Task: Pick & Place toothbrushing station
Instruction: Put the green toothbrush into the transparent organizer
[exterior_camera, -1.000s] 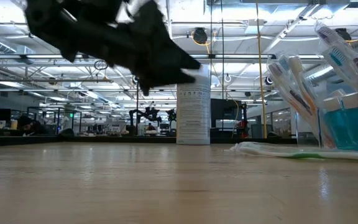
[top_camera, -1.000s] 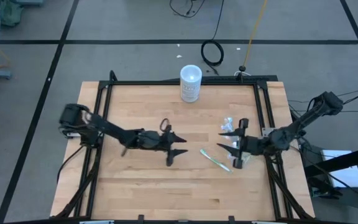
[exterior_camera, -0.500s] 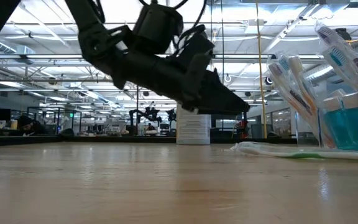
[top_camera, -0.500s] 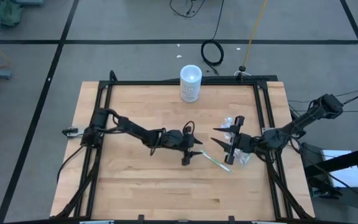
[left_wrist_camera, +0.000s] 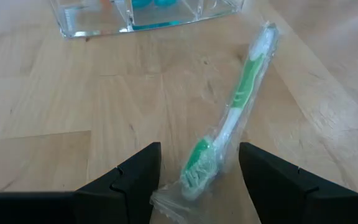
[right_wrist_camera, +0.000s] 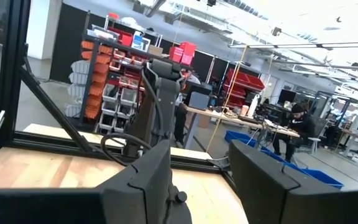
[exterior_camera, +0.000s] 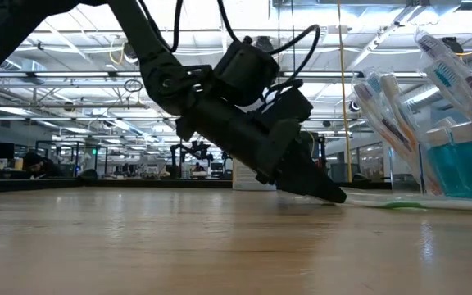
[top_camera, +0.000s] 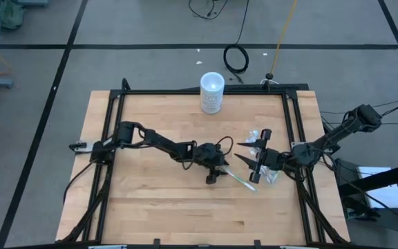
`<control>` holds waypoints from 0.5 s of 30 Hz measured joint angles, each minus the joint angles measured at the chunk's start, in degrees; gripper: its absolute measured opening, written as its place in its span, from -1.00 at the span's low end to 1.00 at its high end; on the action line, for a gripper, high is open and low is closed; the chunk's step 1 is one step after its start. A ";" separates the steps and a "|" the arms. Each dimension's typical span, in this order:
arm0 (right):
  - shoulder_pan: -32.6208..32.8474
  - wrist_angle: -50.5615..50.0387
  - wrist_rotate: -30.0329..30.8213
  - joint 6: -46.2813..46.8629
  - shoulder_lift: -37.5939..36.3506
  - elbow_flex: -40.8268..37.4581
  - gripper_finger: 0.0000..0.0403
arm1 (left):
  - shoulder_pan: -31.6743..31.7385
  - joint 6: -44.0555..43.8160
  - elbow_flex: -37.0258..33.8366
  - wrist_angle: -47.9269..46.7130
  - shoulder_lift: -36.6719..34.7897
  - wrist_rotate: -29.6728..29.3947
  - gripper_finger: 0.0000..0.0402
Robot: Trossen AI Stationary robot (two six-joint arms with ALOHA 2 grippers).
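Note:
A green toothbrush (left_wrist_camera: 241,87) in a clear wrapper lies flat on the wooden table (top_camera: 150,207), right of centre (top_camera: 240,179). My left gripper (left_wrist_camera: 199,152) is open and slants down to the table. Its fingers stand on either side of the brush's bristle end, and I see no touch. Just beyond stands the clear plastic cup (exterior_camera: 445,131), holding several toothbrushes and teal tubes (exterior_camera: 453,168). It is near the right edge (top_camera: 267,158). My right gripper (top_camera: 249,164) hangs open above the table beside the cup, pointing about level.
A frosted cylindrical container with a white lid (top_camera: 212,93) stands at the middle of the far edge. A black frame (top_camera: 292,131) runs around the table. Bare wood lies at the near and left sides. A person (right_wrist_camera: 294,127) sits at a bench in the room beyond.
My left gripper has travelled from the table's middle toward the right edge and come down, tipping its fingers toward the table. It now stands around the toothbrush's bristle end. The toothbrush and the cup have not moved.

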 joint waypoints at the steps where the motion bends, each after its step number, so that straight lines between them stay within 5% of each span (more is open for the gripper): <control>1: 0.00 -0.02 0.00 -0.04 0.00 0.01 -0.23 | 0.02 -0.01 0.00 -1.30 -0.05 0.29 0.12; 15: 0.00 -3.12 -0.02 0.02 0.00 0.01 -0.23 | -0.56 3.64 -0.09 -4.15 -0.39 -0.85 -0.60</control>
